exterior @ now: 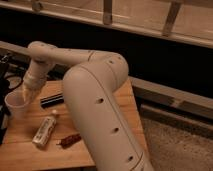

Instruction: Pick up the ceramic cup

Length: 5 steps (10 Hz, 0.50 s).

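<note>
The gripper [23, 96] is hanging at the end of the arm [95, 105] at the left side of the camera view, directly at the rim of the ceramic cup [16, 104]. The gripper body is overlapping the right side of the cup's rim, and the lower end of the gripper is merging visually with the cup wall, and the gripper is closed, gripping the cup by its rim.

The ceramic cup is being held up near the left edge of the wooden table [110, 150], upright, with its wider open rim facing up. It is appearing plain and pale, tapering toward its base.

The arm is reaching from the lower centre of the view, rising through a large rounded elbow and extending left along a horizontal link to the wrist above the cup.

To the right of the cup, a dark elongated object [51, 100] is lying flat on the table, partly running behind the arm. Nearer the front edge, a white bottle [45, 130] with a label is lying on its side, tilted diagonally. Just beside the bottle's lower end, a small reddish-brown object [69, 140] is lying on the wood, touching the edge of the arm's outline in the view.
</note>
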Available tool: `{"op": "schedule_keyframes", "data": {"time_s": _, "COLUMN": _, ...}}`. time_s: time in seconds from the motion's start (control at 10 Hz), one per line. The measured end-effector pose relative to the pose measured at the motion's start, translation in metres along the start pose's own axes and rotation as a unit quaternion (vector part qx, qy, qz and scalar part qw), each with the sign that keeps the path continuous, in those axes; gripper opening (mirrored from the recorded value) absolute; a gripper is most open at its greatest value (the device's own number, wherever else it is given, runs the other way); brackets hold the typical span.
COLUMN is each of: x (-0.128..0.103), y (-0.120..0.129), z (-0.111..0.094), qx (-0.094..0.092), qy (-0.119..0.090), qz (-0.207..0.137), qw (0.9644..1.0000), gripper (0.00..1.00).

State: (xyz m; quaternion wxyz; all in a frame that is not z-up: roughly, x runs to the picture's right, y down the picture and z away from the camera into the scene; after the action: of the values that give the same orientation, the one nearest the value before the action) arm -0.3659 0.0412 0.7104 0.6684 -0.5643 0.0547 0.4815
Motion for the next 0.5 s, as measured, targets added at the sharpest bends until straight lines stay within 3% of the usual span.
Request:
{"op": "schedule_keyframes", "data": {"time_s": 0.2, "x": 0.0, "y": -0.033, "z": -0.033, "qx": 0.017, "qy": -0.015, "qz": 0.037, "qw": 0.9991, "gripper": 0.0}}
{"op": "schedule_keyframes", "data": {"time_s": 0.3, "x": 0.007, "y": -0.053, "z": -0.05, "qx": 0.02, "qy": -0.033, "qz": 0.055, "qw": 0.9978, "gripper": 0.0}}
{"op": "schedule_keyframes", "data": {"time_s": 0.5, "x": 0.018, "y": -0.076, "z": -0.066, "qx": 0.01, "qy": -0.07, "qz": 0.058, "qw": 0.9958, "gripper": 0.0}}
